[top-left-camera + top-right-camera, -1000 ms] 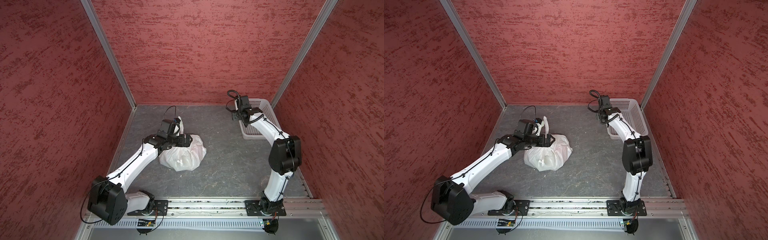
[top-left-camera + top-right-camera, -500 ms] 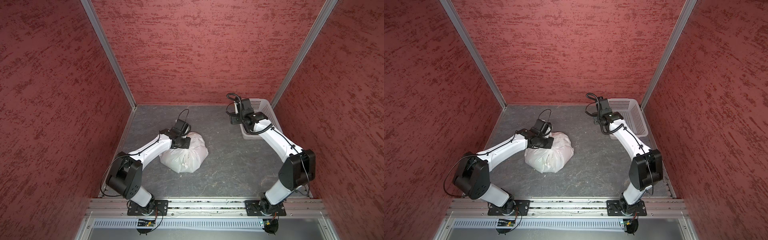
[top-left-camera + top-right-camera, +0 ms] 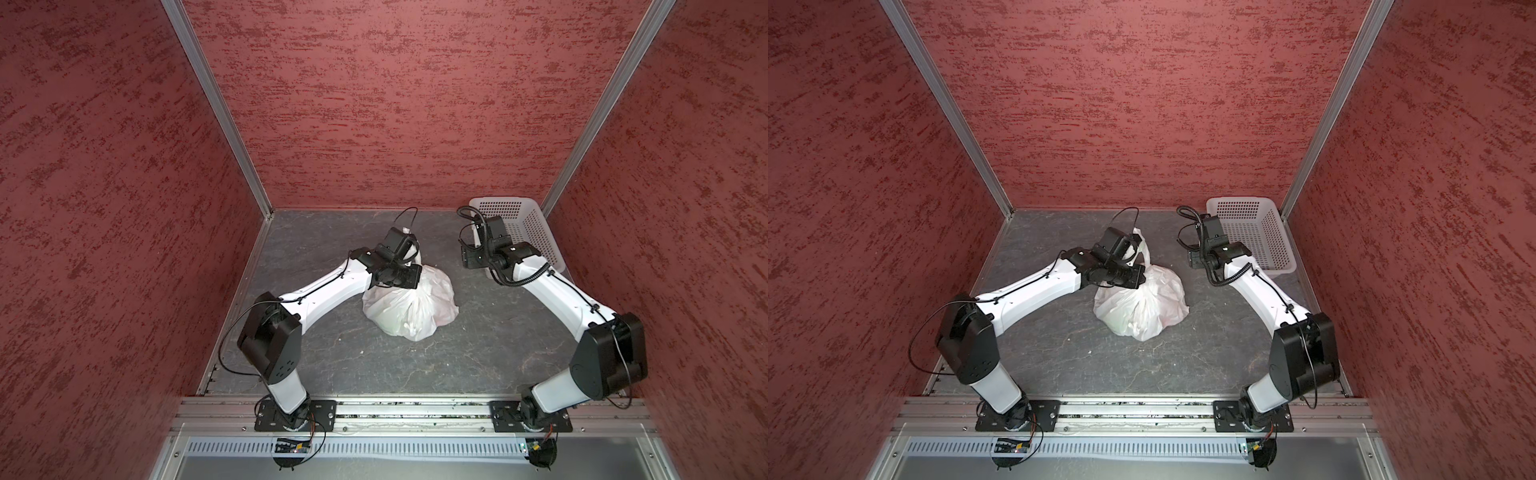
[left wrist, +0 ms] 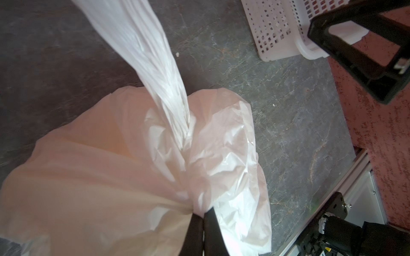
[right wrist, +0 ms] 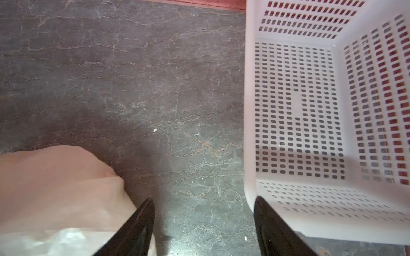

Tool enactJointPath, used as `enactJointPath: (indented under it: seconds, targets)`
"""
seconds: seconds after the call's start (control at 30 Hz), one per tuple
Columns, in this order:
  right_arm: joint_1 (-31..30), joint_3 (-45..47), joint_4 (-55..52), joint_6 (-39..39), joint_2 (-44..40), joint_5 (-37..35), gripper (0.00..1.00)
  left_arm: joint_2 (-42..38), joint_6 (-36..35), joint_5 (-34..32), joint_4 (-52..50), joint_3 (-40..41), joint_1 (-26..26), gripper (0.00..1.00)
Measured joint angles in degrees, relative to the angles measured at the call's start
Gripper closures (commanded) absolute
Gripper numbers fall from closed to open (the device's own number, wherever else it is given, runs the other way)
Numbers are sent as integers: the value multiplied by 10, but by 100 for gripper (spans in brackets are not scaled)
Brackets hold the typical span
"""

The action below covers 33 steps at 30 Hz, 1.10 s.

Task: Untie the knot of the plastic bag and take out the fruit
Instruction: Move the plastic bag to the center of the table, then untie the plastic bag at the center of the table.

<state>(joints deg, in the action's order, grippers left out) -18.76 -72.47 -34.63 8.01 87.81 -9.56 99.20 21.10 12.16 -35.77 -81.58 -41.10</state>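
Note:
The white plastic bag (image 3: 411,309) (image 3: 1142,309) sits tied on the grey floor, drawn up into a peak. My left gripper (image 3: 415,277) (image 3: 1139,276) (image 4: 203,213) is shut on a pinch of film at that peak. The knot (image 4: 187,141) lies just beyond the pinch, and a twisted handle strap (image 4: 155,55) runs out from it. The fruit is hidden inside the bag. My right gripper (image 3: 468,258) (image 3: 1194,261) (image 5: 203,206) hangs open with nothing between its fingers. It hangs over bare floor, the bag (image 5: 55,188) on one side and the basket on the other.
A white perforated basket (image 3: 536,235) (image 3: 1262,239) (image 4: 277,33) (image 5: 250,133) stands in the back right corner against the red walls. Grey floor (image 3: 374,365) stretches between the bag and the front rail. The enclosure walls close in on three sides.
My left gripper closed on the film at the bag's top and moved right, the bag shifting with it. The right arm swung away from the basket toward the bag, opening slightly.

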Motion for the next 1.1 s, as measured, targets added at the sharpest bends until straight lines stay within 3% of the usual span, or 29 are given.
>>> enactJointPath:
  seconds: [0.03, 0.1, 0.23, 0.5, 0.7, 0.93, 1.03, 1.1]
  targets:
    - [0, 3, 2, 2, -2, 6, 26, 11, 4, 4, 0, -9, -5, 55]
    - [0, 6, 3, 4, -5, 15, 25, 26, 12, 10, -2, -20, -11, 38]
    - [0, 23, 10, 9, -20, 49, 23, 20, 14, 0, -15, -20, -10, 28]
    - [-19, 73, 33, 18, -74, 129, 20, -61, -45, -24, -39, 23, -4, 29]
    - [-44, 107, 61, 34, -75, 191, 17, -61, -85, -28, -36, 74, -3, 32]
    - [-64, 137, 97, 56, -76, 233, 14, -39, -96, -28, 3, 81, -3, 35]
    - [-73, 156, 109, 66, -80, 246, 13, -22, -102, -28, 21, 81, -3, 47]
    - [-79, 165, 113, 69, -80, 251, 13, -13, -106, -29, 28, 83, -3, 63]
